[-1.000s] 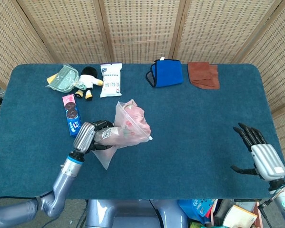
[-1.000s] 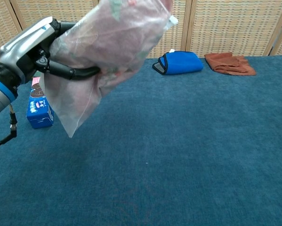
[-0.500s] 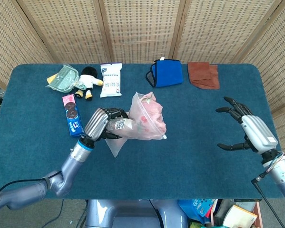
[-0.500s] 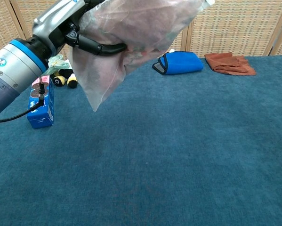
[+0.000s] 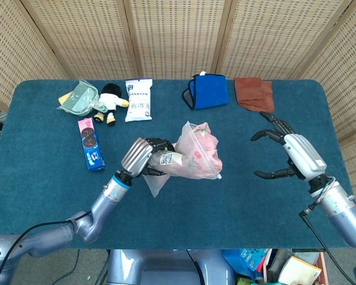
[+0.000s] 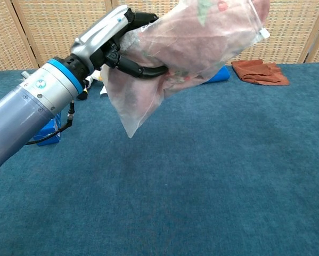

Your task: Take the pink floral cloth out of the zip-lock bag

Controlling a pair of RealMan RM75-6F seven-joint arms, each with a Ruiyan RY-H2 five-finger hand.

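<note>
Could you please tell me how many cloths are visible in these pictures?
3: a pink floral cloth inside the bag held up by the left hand, a blue cloth and a brown cloth at the table's far edge.

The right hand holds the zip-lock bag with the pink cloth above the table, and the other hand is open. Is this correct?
Not quite: the head view shows the left hand holding the bag with the cloth inside, above the table. The right hand is the open one.

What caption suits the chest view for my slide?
Left robot hand holds the bag with the cloth above the table.
</note>
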